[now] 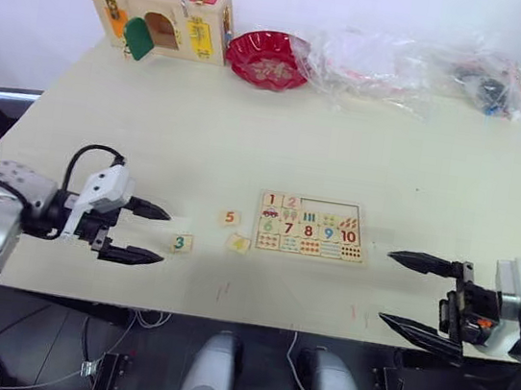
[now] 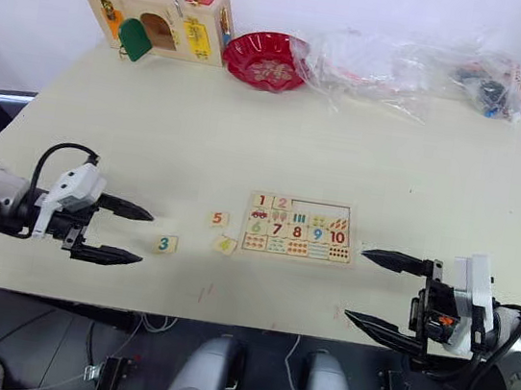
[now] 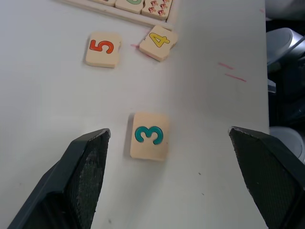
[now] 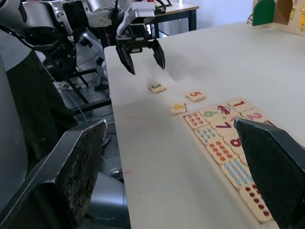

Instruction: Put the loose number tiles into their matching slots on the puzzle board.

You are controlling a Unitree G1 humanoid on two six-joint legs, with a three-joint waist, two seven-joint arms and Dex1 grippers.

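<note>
Puzzle board [image 1: 312,228] is seen flat on the pale table [image 1: 249,135], near the front edge – a thin pale-wood rectangle; its small counting pictures can be made out from the head views. Tiles 1 [image 1: 272,199] and 2 [image 1: 291,201] are seated in the top row; the remaining slots [image 1: 331,208] are seen as one bare recess. Three square tiles lie loose to the board's left: 5 [image 1: 229,217], 4 [image 1: 238,243] tilted, just off the board's corner, and 3 [image 1: 179,243] nearest the left claw [image 1: 150,234]. Left claw's black fingers are spread wide, nothing held, tile 3 just ahead of the gap. Right claw [image 1: 399,290] is also spread, empty, to the board's right – textured pads [image 4: 78,171] are seen in the wrist view
</note>
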